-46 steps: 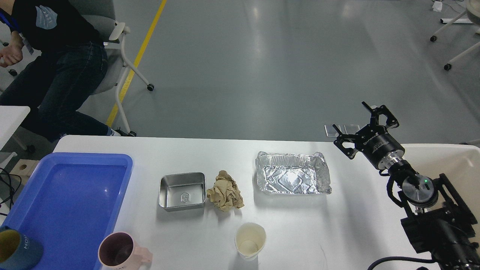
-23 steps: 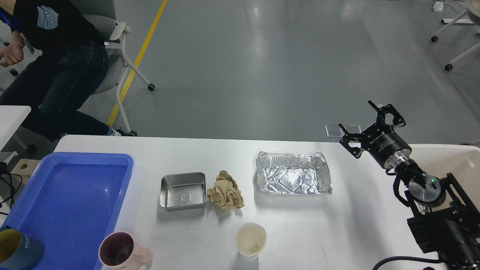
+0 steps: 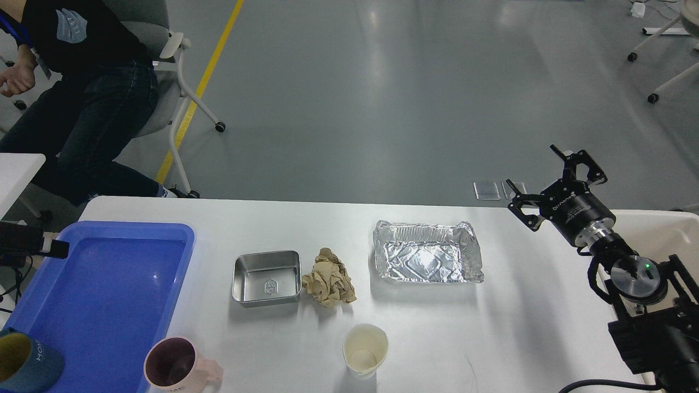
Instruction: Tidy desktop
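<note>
The white desktop (image 3: 437,327) holds a small steel box (image 3: 266,278), a crumpled brown paper ball (image 3: 329,277) touching the box's right side, an empty foil tray (image 3: 426,258), a paper cup (image 3: 365,350) and a pink mug (image 3: 176,369) at the front. My right gripper (image 3: 531,165) hovers open and empty over the desk's far right corner, to the right of the foil tray. A dark end of my left arm (image 3: 34,244) pokes in at the left edge over the blue tray's rim; its fingers cannot be told apart.
A blue plastic tray (image 3: 104,295) lies at the left with a blue and yellow mug (image 3: 24,363) in its near corner. A cream bin (image 3: 671,232) stands at the right behind my right arm. A seated person (image 3: 71,98) is at the far left.
My right gripper has drifted right and slightly up, away from the foil tray, still open. A dark part of my left arm has come into view at the left edge.
</note>
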You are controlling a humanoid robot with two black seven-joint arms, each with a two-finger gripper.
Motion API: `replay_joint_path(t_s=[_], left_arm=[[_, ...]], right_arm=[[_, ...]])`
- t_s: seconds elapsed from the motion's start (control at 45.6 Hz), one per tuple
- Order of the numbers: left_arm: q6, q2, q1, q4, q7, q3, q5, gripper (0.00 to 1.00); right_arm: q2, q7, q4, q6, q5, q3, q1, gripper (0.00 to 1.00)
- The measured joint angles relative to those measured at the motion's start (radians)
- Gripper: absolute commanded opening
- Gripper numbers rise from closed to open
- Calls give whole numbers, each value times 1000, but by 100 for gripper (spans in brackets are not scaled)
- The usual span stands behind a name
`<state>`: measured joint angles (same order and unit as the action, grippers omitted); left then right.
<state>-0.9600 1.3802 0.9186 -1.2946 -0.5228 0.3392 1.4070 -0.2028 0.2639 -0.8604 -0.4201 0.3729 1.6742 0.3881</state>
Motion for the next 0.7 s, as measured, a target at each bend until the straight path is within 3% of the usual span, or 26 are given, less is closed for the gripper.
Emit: replay_joint_path(t_s=[0.548,0.701], left_arm=[[0,-125,-96,-7,97,-54,23,100],[0,-139,-105,-5,101,-63,18,100]], right_arm=[[-50,2,1,-2,0,-4,2,100],[-62,2,1,-2,0,-6,3,100]])
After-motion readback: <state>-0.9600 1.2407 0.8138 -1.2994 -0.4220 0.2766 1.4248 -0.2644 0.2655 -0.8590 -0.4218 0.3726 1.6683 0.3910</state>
